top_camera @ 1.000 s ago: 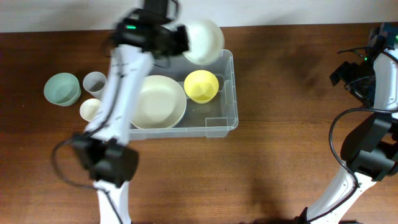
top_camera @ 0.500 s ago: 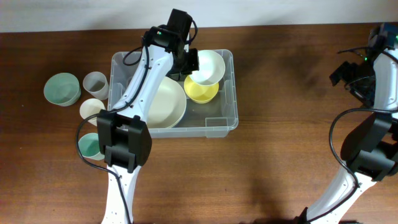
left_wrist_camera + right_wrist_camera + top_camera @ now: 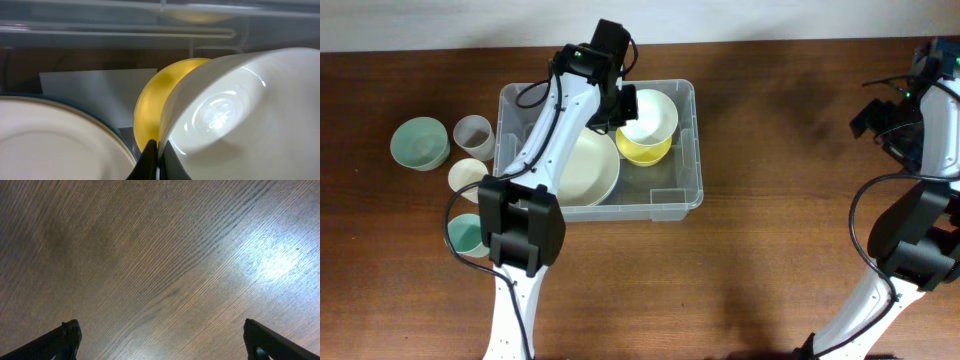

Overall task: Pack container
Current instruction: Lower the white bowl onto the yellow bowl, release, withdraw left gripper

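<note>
The clear plastic container (image 3: pixel 686 190) sits on the table left of centre. Inside it lie a large cream plate-like bowl (image 3: pixel 575 165) and a yellow bowl (image 3: pixel 642 152). My left gripper (image 3: pixel 623 108) is shut on the rim of a white bowl (image 3: pixel 652 115) and holds it inside the container, over the yellow bowl. In the left wrist view the fingers (image 3: pixel 157 152) pinch the white bowl (image 3: pixel 240 115) in front of the yellow bowl (image 3: pixel 155 100), with the cream bowl (image 3: pixel 55 140) at left. My right gripper (image 3: pixel 160 340) is open and empty over bare wood at the far right.
Left of the container stand a green bowl (image 3: pixel 419 142), a grey cup (image 3: pixel 472 132), a cream cup (image 3: pixel 467 175) and a teal cup (image 3: pixel 463 235) partly under the left arm. The right arm (image 3: pixel 920 130) stands at the table's right edge.
The left gripper carried the white bowl from above the container's far rim down into the container, over the yellow bowl. The right arm has not moved.
</note>
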Controlling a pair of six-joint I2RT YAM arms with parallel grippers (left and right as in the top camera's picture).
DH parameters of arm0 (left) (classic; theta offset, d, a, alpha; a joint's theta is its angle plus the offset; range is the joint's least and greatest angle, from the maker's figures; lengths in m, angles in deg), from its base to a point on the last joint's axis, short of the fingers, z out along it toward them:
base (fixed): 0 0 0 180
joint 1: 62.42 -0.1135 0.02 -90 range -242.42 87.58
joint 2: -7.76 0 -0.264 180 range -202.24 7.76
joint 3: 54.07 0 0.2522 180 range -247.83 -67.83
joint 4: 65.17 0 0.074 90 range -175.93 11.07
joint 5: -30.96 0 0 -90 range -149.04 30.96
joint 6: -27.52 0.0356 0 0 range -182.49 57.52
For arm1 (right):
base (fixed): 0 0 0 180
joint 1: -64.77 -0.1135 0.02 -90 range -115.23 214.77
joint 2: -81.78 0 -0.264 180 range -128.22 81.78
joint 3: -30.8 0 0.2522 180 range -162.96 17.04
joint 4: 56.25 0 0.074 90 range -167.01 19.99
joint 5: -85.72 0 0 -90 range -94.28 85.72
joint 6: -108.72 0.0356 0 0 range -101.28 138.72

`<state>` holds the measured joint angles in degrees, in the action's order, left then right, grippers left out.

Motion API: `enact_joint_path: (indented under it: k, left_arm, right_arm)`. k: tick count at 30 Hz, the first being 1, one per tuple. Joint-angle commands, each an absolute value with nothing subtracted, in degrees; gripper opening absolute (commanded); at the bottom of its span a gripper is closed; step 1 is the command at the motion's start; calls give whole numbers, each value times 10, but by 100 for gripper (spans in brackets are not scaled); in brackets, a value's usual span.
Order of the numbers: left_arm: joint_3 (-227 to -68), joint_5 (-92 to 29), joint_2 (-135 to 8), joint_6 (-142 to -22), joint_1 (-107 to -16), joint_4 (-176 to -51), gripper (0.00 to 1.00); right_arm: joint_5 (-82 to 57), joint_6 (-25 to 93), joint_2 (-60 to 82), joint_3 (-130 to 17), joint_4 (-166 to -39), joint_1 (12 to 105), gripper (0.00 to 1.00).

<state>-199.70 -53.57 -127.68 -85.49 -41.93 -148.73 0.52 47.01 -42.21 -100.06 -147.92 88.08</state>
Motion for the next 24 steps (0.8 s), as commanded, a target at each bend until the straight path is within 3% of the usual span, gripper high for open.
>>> enact_joint_path:
  k: [1,14,17,24]
  left_arm:
    - [-1995,-525,-1301,-823,-422,-1488,2]
    - [-1995,-505,-1314,-817,-431,-1483,11]
    - [-1996,-506,-1314,-816,-439,-1482,24]
    - [-2058,-520,-1314,-801,-474,-1500,41]
  right_arm:
    - [7,471,-414,-999,-1479,880,99]
    - [7,471,-414,-999,-1479,880,99]
    - [7,471,-414,-999,-1479,880,99]
    - [7,471,-414,-999,-1479,880,99]
